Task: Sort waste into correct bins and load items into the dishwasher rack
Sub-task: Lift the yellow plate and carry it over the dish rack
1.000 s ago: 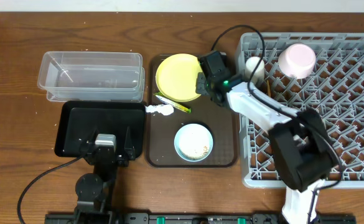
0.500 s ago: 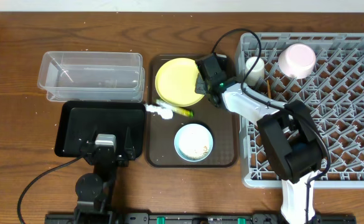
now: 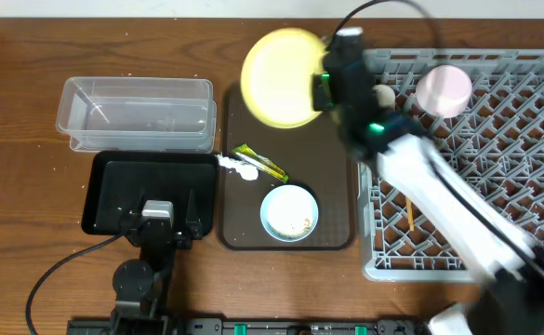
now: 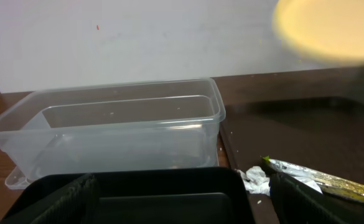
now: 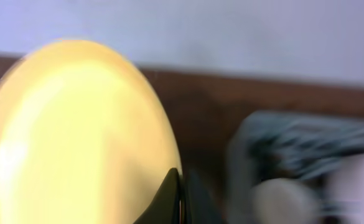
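My right gripper is shut on the rim of the yellow plate and holds it in the air above the back of the brown tray; the wrist view shows the plate pinched between the fingers. The green-and-yellow wrapper and the white tissue lie on the tray; both show in the left wrist view, wrapper and tissue. The light blue bowl holds rice scraps. The pink cup, white cup and chopsticks are in the grey rack. My left gripper is open over the black tray.
The clear tub stands behind the black tray, at the left. The rack fills the right side of the table. A black cable runs along the front left.
My right gripper has lifted the yellow plate off the brown tray and raised it. The wrapper that lay partly under the plate is now fully in view. The left arm has not moved.
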{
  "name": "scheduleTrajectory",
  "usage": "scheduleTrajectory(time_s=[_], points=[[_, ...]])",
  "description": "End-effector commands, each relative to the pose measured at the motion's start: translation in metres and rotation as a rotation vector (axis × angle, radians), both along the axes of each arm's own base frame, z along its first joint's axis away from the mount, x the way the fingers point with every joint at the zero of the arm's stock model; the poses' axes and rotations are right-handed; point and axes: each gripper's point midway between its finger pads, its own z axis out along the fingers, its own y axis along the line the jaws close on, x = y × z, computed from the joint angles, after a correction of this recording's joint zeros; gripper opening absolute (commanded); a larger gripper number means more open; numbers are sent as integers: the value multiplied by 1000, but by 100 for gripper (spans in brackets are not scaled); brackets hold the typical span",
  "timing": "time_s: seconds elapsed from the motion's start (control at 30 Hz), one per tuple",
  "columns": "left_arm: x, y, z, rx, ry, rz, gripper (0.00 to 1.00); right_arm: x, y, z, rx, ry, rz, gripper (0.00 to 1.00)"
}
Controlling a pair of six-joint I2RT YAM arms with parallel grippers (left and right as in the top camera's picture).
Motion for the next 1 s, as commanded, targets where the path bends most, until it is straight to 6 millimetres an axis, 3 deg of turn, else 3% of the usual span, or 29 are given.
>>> scheduleTrajectory(time_s=[0.0, 0.17, 0.3, 0.4, 0.6, 0.97], points=[[-1, 4, -18, 15, 55, 23, 90, -28, -41, 64, -170, -120, -64, 1], [-1, 4, -18, 15, 55, 23, 90, -82, -123, 105, -456, -116, -248, 1], [-1, 4, -18, 15, 55, 23, 90, -121, -173, 103, -650, 0, -346, 1], [-1, 4, -18, 15, 55, 23, 90, -144, -200, 86, -746, 138, -353, 1], [-1, 4, -18, 15, 55, 23, 90, -156, -235, 56, -838, 330, -393, 1], [-1, 4, -18, 15, 55, 23, 90, -137, -264, 7, -999, 597, -373, 1]])
